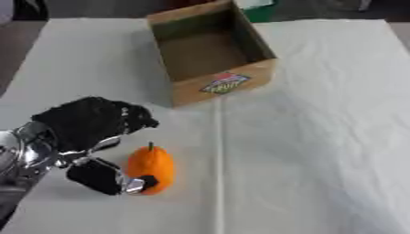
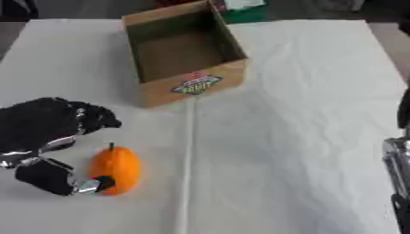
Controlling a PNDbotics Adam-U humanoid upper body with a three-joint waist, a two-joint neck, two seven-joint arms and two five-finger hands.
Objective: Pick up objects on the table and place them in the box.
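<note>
Your left hand (image 1: 92, 137) sits at the near left of the white-covered table (image 1: 320, 137), and the orange fruit (image 1: 150, 168) with a short dark stem lies immediately to its right. The thumb tip touches the fruit's lower left side; the fingers are bunched above and to the left of it and do not wrap it. Treat the hand as partly closed with the fruit not yet enclosed.

The fruit's long axis runs from near to far, with the stem end pointing away from you, toward the cardboard box (image 1: 224, 84). The box stands open and apparently empty at the far centre, well apart from the fruit and up and to the right of the hand.

Only an edge of your right arm shows at the right border of the right eye view; the right hand itself is not visible. The left hand is clearly the nearer one, so the grasp falls to it.
</note>
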